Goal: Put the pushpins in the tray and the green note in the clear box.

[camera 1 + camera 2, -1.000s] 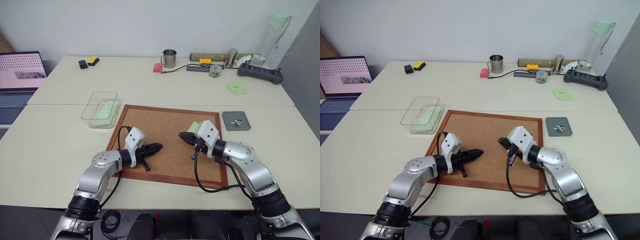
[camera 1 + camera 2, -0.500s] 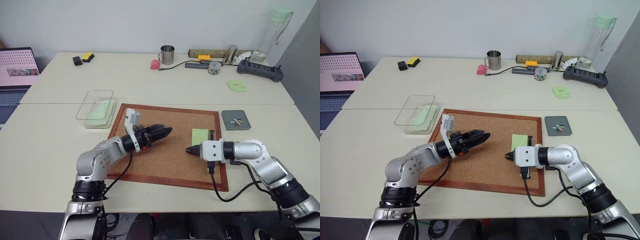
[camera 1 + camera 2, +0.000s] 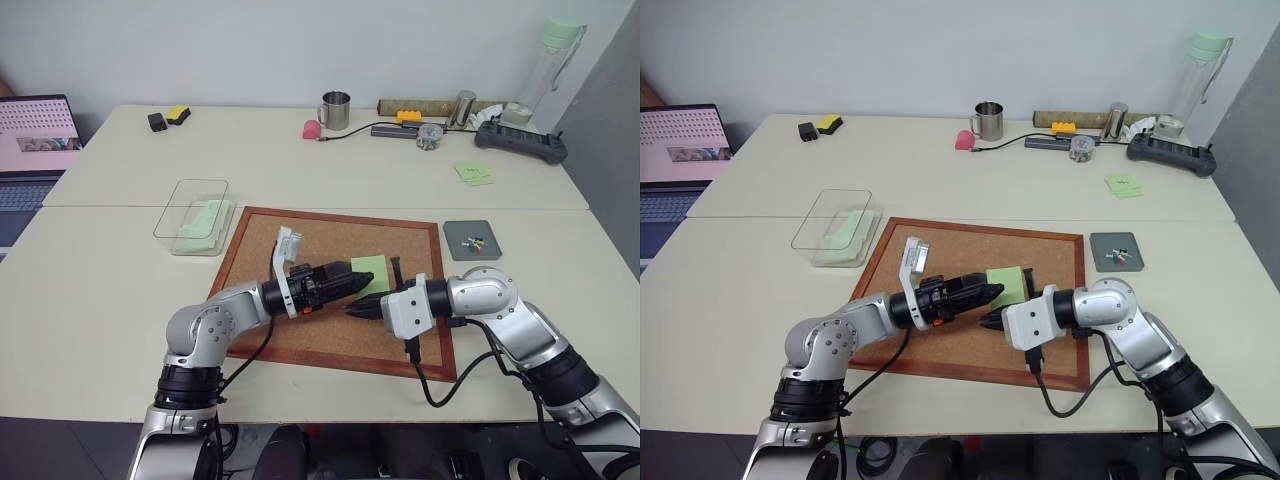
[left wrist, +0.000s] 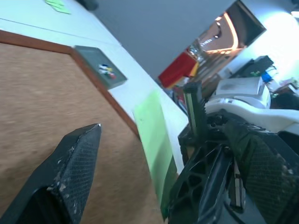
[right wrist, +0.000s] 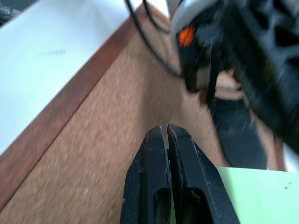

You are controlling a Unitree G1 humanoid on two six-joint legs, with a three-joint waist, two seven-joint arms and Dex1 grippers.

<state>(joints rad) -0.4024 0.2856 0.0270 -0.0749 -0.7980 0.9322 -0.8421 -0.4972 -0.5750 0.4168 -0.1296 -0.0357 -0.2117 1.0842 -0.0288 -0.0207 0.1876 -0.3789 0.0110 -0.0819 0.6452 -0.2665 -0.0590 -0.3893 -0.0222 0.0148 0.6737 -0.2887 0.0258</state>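
Observation:
The green note [image 3: 372, 270] hangs above the corkboard [image 3: 262, 248], pinched at one edge by my shut right gripper [image 3: 353, 310], which points left. My left gripper [image 3: 366, 282] points right with its jaws open, one finger on each side of the note [image 4: 153, 133]. In the right wrist view the shut fingertips [image 5: 159, 133] have the note [image 5: 243, 191] beside them. The dark-grey tray [image 3: 455, 251] lies right of the corkboard with several pushpins [image 3: 474, 242] in it. The clear box [image 3: 168, 226] stands left of the corkboard with a green stack inside.
A laptop [image 3: 35, 140] stands at the far left. Along the back edge are a mug [image 3: 337, 109], a pink object [image 3: 312, 129], a black device [image 3: 520, 146] and a tall bottle [image 3: 546, 70]. Loose green notes [image 3: 473, 174] lie at the back right.
My right gripper has carried the green note left, toward the board's middle. My left gripper has risen, moved right and opened around the note.

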